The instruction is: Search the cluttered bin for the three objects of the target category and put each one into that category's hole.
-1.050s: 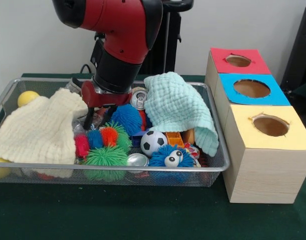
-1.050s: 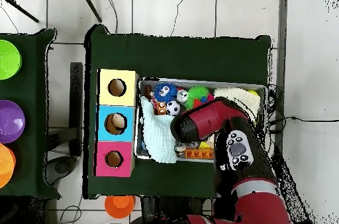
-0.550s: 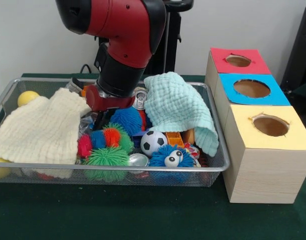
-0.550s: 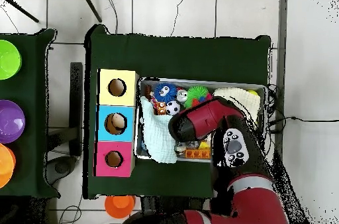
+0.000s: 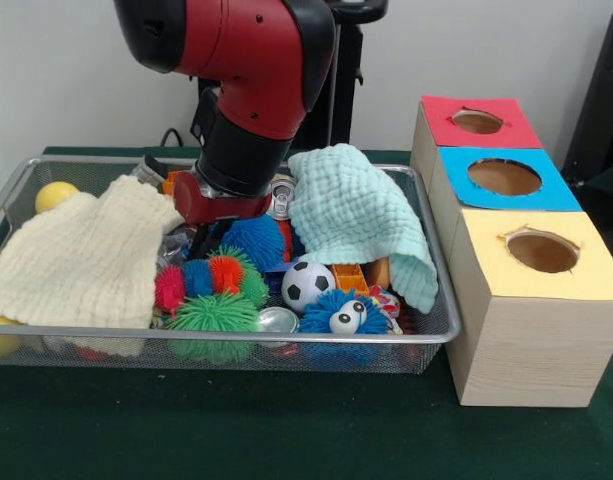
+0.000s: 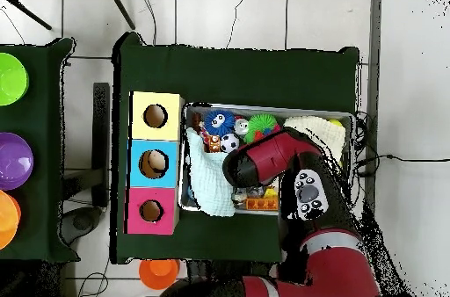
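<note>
A wire mesh bin [image 5: 426,330] holds a jumble of toys. My gripper [image 5: 201,238] hangs from the red arm [image 5: 248,90], low in the bin's middle. It sits between the cream cloth [image 5: 81,262] and a blue spiky ball [image 5: 254,238], its tips hidden behind a multicoloured spiky toy [image 5: 208,277]. A soda can [image 5: 280,196] lies just right of the wrist. Near the front are a green spiky ball [image 5: 213,318], a small soccer ball [image 5: 307,285] and a blue fuzzy ball with eyes [image 5: 344,317]. In the overhead view the arm [image 6: 272,160] covers the gripper.
A mint cloth [image 5: 361,220] drapes over the bin's right part. A yellow ball [image 5: 54,195] lies at the bin's far left. Right of the bin stand three boxes with holes: red top [image 5: 478,121], blue top [image 5: 505,177], yellow top [image 5: 542,250].
The arm has shifted a little to the right, away from the cream cloth's edge and toward the blue spiky ball. The toys have barely moved.
</note>
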You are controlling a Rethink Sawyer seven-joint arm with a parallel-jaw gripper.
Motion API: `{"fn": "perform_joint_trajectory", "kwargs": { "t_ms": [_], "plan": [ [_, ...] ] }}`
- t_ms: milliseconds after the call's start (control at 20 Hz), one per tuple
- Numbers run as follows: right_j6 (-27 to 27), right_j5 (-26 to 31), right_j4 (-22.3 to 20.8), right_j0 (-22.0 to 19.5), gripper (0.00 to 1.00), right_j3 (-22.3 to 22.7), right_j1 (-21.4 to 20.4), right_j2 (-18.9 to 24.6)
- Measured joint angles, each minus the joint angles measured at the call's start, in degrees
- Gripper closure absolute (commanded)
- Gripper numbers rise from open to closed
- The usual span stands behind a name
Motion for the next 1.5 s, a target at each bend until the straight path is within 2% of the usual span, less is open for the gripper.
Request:
{"fn": "perform_joint_trajectory", "kwargs": {
  "t_ms": [300, 1000, 1500],
  "plan": [
    [0.0, 1.1, 0.1, 0.3, 1.00, 0.6, -1.4, -0.1],
    [0.0, 10.6, 2.8, 0.2, 1.00, 4.3, -11.0, -0.1],
    [0.0, 10.3, 3.3, -1.4, 1.00, 4.3, -10.7, 1.3]
  ]
}}
